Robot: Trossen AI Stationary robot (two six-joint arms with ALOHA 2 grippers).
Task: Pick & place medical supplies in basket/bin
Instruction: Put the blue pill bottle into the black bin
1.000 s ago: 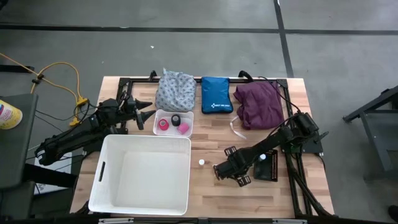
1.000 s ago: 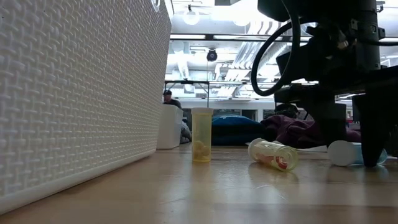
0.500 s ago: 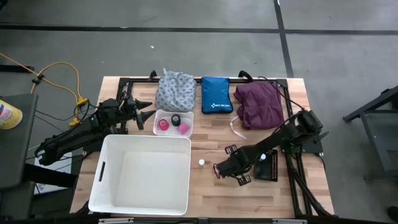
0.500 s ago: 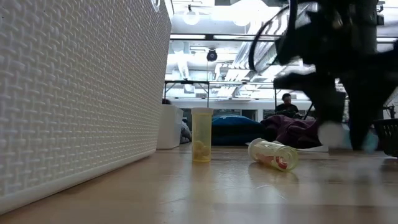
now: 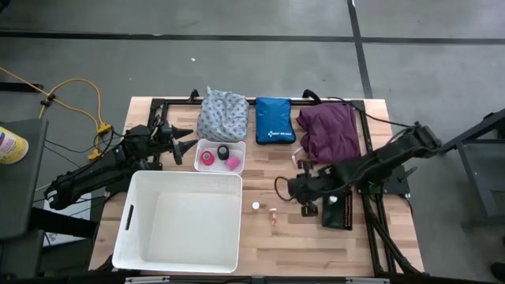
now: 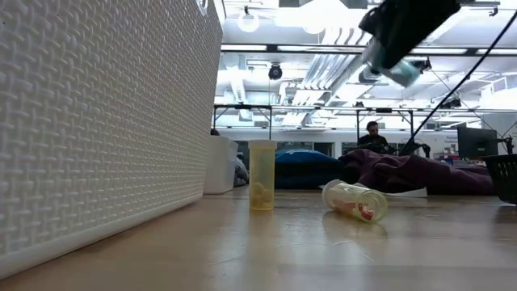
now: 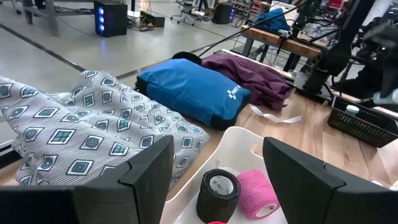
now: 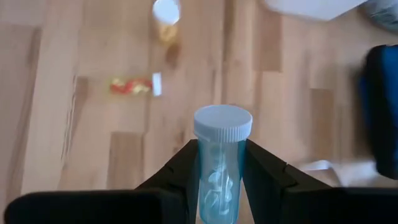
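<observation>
Right wrist view: 1 vial [image 8: 219,163] in jaws, 2 vials on table [image 8: 93,149].

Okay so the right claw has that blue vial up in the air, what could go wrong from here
The right claw pinches the blue vial around its body just below the cap, capped end sticking out, so it might tilt or slip during the carry.

Two more vials remain on the table, one upright and one on its side; a dropped vial could knock the lying one rolling.

The white bin has tall walls, so a low pass might clip its rim.
</observation>
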